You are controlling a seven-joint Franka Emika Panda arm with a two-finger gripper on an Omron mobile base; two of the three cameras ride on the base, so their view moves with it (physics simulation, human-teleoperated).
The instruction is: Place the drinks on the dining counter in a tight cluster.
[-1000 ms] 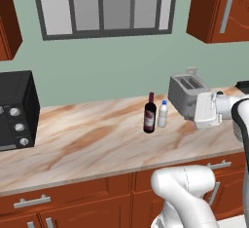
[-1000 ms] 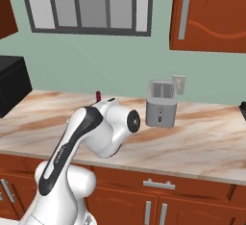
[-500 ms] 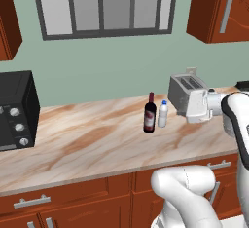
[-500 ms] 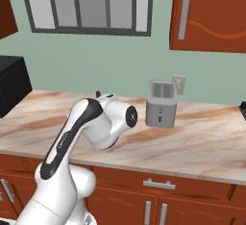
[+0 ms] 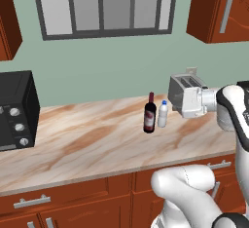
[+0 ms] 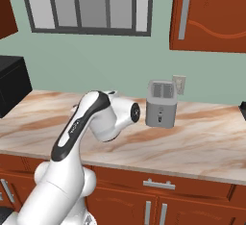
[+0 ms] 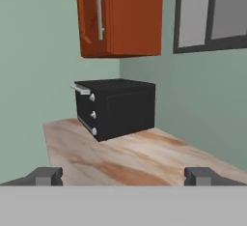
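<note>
Dark wine bottle with maroon label [image 5: 150, 116], beside small white blue-capped bottle [image 5: 163, 114], on marbled bench [image 5: 87, 144]. Fingers [image 7: 47, 176] spread, empty, facing the black oven [image 7: 118, 107]; advisable: swing toward bottles, grip mid-body.

Arm swings further toward the oven end of the counter

In the left base view the white wrist link [image 5: 194, 101] now crosses in front of the toaster [image 5: 181, 82], where a second ago it covered only the toaster's right front; the forearm [image 5: 236, 107] has followed it leftward. In the right base view the forearm elbow [image 6: 91, 108] has moved right and risen, its end joint [image 6: 134, 112] now close beside the toaster's left face, and the wine bottle top that peeked out behind it a second ago is covered. The gripper [image 7: 123, 176], fingers wide apart, faces the black oven [image 7: 116, 106] well ahead.
</note>
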